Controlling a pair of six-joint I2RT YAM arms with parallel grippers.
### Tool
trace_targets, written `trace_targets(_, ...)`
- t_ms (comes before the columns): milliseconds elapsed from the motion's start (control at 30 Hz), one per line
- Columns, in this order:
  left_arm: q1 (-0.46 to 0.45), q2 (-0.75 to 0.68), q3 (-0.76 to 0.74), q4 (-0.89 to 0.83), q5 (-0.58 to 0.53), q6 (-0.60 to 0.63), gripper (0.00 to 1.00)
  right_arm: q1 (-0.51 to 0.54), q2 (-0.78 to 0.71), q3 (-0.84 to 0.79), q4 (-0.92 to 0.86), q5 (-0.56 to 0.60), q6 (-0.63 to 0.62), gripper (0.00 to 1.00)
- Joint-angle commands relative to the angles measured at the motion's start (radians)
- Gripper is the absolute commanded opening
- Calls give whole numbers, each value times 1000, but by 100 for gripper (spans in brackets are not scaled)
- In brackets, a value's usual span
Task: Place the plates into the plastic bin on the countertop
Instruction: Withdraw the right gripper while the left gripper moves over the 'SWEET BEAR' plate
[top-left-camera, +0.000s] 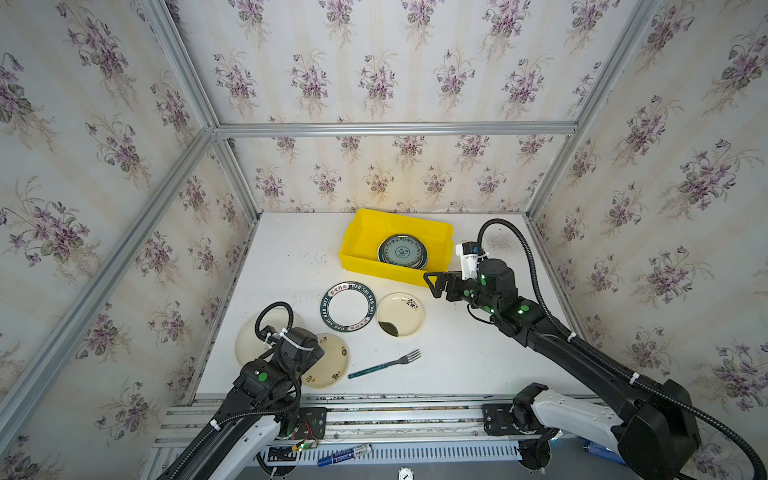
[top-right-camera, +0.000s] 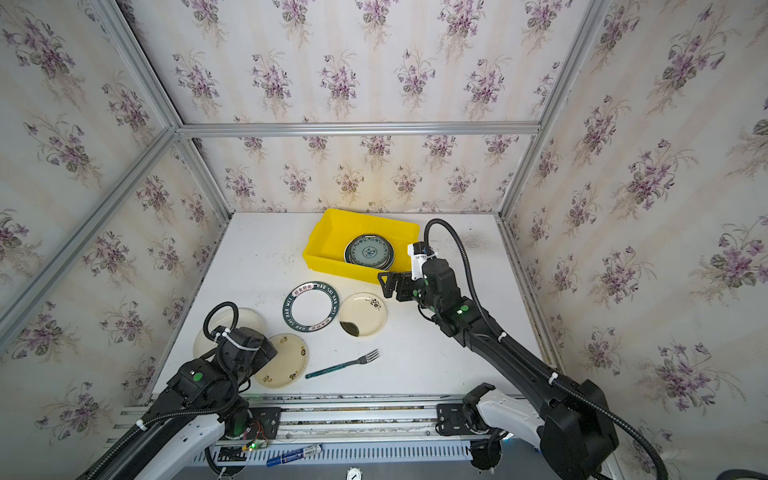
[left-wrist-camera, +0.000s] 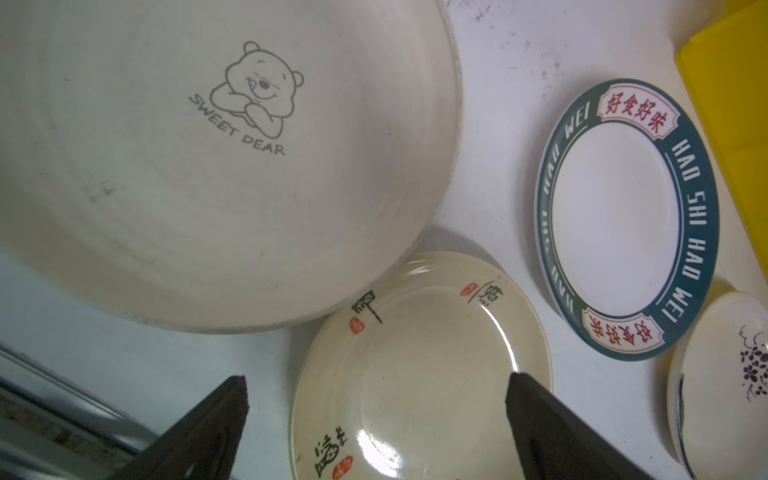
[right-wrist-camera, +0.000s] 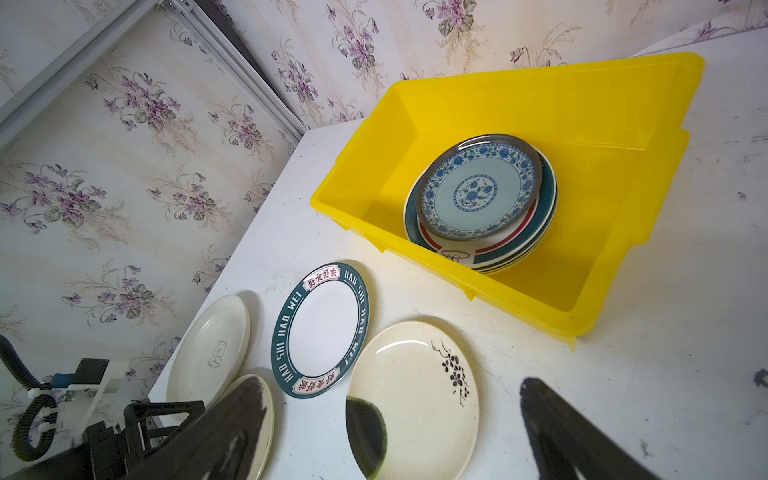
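The yellow plastic bin (top-left-camera: 365, 232) (right-wrist-camera: 602, 257) stands at the back of the white countertop (top-left-camera: 291, 257) and holds a stack of plates (top-left-camera: 402, 251) (right-wrist-camera: 478, 191) topped by a teal patterned one. Loose on the countertop lie a teal-rimmed white plate (top-left-camera: 348, 306) (left-wrist-camera: 615, 216), a cream plate with a dark patch (top-left-camera: 401, 313) (right-wrist-camera: 415, 395), a cream calligraphy plate (top-left-camera: 332, 365) (left-wrist-camera: 415, 365) and a large cream bear plate (top-left-camera: 247, 340) (left-wrist-camera: 208, 166). My left gripper (left-wrist-camera: 376, 386) hangs open over the calligraphy plate. By the bin's near corner, above the dark-patch plate, my right gripper (top-left-camera: 430, 285) (right-wrist-camera: 390, 386) is open and empty.
A glittery teal-handled fork (top-left-camera: 386, 363) lies near the front, right of the calligraphy plate. Floral walls and aluminium rails (top-left-camera: 232, 291) close in the left, back and right sides. The bear plate sits at the countertop's left edge.
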Motion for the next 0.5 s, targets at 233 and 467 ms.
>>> trace_targets(233, 32, -50, -55, -27, -112, -187, 100, 1, -39, -10, -37, 14, -39, 98)
trace_targets(467, 107, -66, -50, -21, -154, -181, 100, -1, -55, -13, -72, 24, -55, 99)
